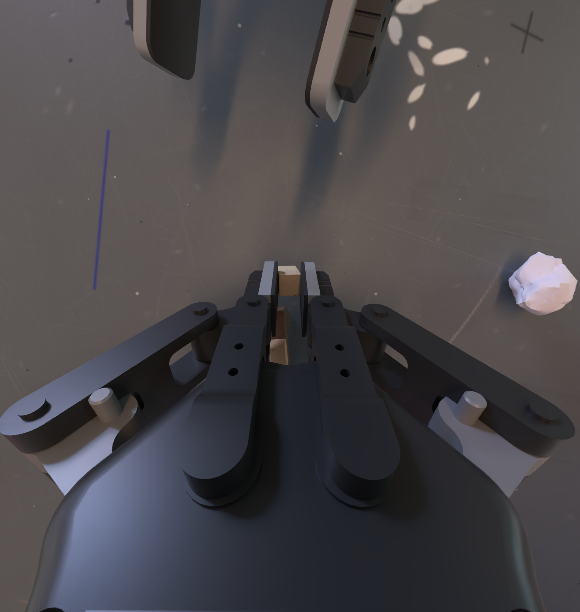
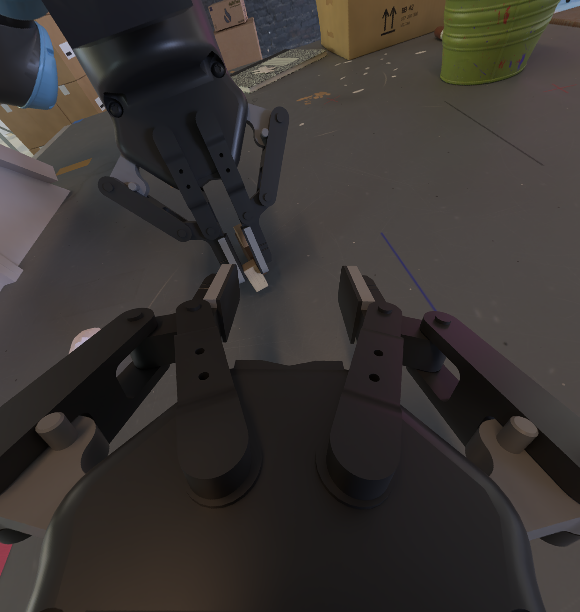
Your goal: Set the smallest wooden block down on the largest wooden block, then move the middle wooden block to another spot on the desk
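My left gripper (image 1: 289,278) is shut on a small pale wooden block (image 1: 288,281) at its fingertips, low over the dark desk (image 1: 381,215). More pale wood (image 1: 278,346) shows between the fingers nearer the palm; I cannot tell if it is a separate block. In the right wrist view the left gripper (image 2: 245,261) points down at the desk with the block (image 2: 258,282) sticking out below its tips. My right gripper (image 2: 288,291) is open and empty, just in front of the left one. Its fingers (image 1: 328,73) hang at the top of the left wrist view.
A crumpled white paper ball (image 1: 543,284) lies on the desk to the right, also in the right wrist view (image 2: 83,337). A thin blue line (image 1: 101,208) marks the desk. A green bucket (image 2: 494,43), cardboard boxes (image 2: 374,29) and a speckled mat (image 2: 282,68) stand far back.
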Robot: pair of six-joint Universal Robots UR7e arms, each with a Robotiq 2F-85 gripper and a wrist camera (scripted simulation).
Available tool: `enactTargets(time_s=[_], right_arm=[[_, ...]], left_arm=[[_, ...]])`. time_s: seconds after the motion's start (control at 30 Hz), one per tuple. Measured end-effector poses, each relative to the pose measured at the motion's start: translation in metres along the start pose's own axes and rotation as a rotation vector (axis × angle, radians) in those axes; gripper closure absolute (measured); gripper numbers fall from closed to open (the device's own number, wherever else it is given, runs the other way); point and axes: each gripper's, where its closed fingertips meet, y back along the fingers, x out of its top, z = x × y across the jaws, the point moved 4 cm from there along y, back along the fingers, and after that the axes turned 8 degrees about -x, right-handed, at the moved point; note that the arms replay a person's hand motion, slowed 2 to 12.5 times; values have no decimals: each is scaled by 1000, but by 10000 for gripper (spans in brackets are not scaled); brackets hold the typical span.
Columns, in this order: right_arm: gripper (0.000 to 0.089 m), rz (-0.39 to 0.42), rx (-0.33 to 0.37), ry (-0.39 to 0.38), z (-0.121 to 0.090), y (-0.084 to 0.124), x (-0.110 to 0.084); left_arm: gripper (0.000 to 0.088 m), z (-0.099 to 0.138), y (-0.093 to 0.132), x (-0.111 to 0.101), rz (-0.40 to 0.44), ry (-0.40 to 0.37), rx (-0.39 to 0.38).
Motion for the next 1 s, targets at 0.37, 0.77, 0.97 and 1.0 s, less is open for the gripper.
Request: enactTargets(time_s=[0.37,0.77,0.97,1.0], right_arm=[[352,-1,1,0,0,0,0],[352,-2,1,-1,0,0,0],[352,-3,2,-1,0,0,0],[352,-3,2,0,0,0,0]], left_arm=[[762,0,-4,-1,-19,-1,-7],[762,0,-5,-1,-25,1,-14],[762,0,-6,-2,-33,3,-13],[762,0,-6,-2,-34,2,-13]])
